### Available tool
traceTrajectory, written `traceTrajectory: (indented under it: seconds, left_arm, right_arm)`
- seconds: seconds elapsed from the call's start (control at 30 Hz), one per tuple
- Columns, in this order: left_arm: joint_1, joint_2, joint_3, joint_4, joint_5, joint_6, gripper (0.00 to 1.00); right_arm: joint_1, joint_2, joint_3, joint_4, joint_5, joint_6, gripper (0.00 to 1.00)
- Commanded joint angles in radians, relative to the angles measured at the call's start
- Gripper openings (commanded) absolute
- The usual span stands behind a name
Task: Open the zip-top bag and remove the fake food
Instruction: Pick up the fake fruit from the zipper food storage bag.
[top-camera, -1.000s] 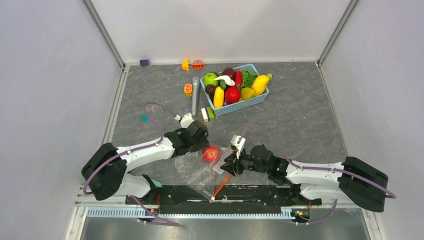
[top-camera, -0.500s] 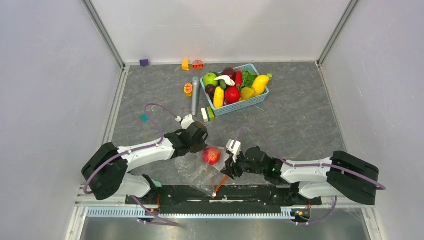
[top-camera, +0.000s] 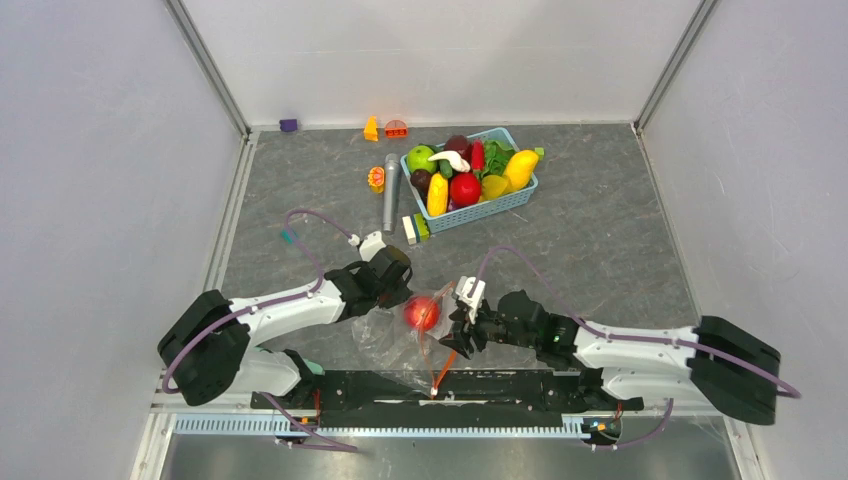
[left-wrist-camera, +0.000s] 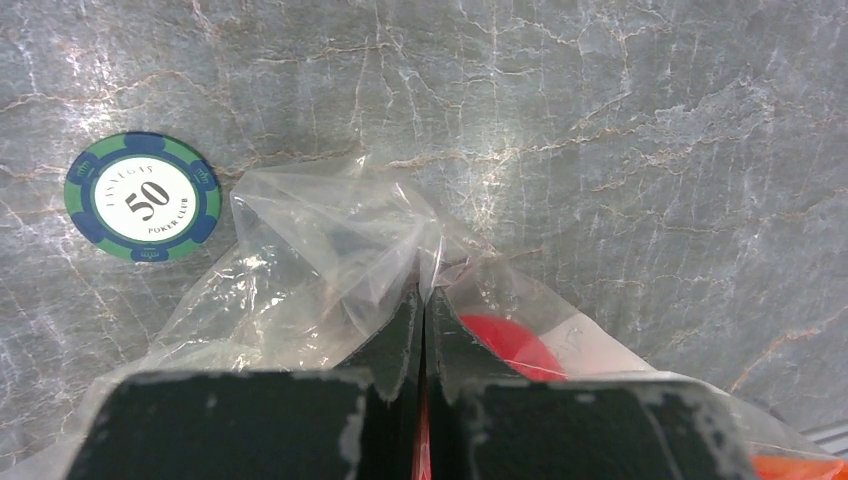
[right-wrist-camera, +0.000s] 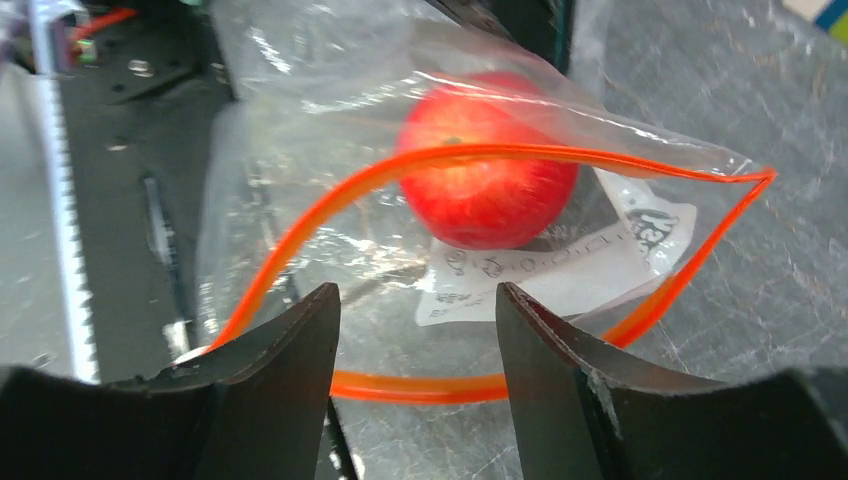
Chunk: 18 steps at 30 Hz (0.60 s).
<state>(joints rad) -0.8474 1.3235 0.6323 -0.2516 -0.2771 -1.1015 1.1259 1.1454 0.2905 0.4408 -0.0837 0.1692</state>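
The clear zip-top bag lies near the table's front edge, its orange-red zip strip spread into an open loop. A red round fake fruit sits inside it, also showing in the right wrist view and partly in the left wrist view. My left gripper is shut on the bag's plastic at its far side. My right gripper is open, its fingers just in front of the bag's mouth, facing the fruit, holding nothing.
A light-blue basket of toy produce stands at the back. A grey cylinder, small toy pieces and a poker chip lie on the table. The black base rail runs under the bag's near end.
My right gripper has opened wider at the bag's mouth. The bag's zip end has shifted slightly. My left gripper has closed on the bag.
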Motion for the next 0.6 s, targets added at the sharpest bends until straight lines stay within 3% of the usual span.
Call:
traceTrajectory:
  seconds: [0.0, 0.13, 0.3, 0.43, 0.57]
  left_arm:
    - [0.002, -0.043, -0.011, 0.005, -0.017, -0.008, 0.02]
    - [0.003, -0.049, -0.015, 0.005, -0.025, -0.020, 0.02]
    - [0.004, -0.065, -0.023, 0.002, -0.035, -0.033, 0.02]
    - [0.002, -0.073, -0.028, 0.009, -0.036, -0.038, 0.02]
    - [0.002, -0.071, -0.029, 0.018, -0.031, -0.037, 0.02]
  right_arm:
    - [0.002, -0.169, -0.021, -0.116, -0.194, -0.040, 0.63]
    - [0.003, -0.287, -0.053, -0.129, -0.385, -0.022, 0.59]
    - [0.004, -0.395, -0.038, -0.154, -0.488, -0.005, 0.58]
    - [0.003, -0.389, -0.018, -0.166, -0.491, -0.035, 0.58]
    - [0.003, -0.282, 0.020, -0.193, -0.317, -0.076, 0.57]
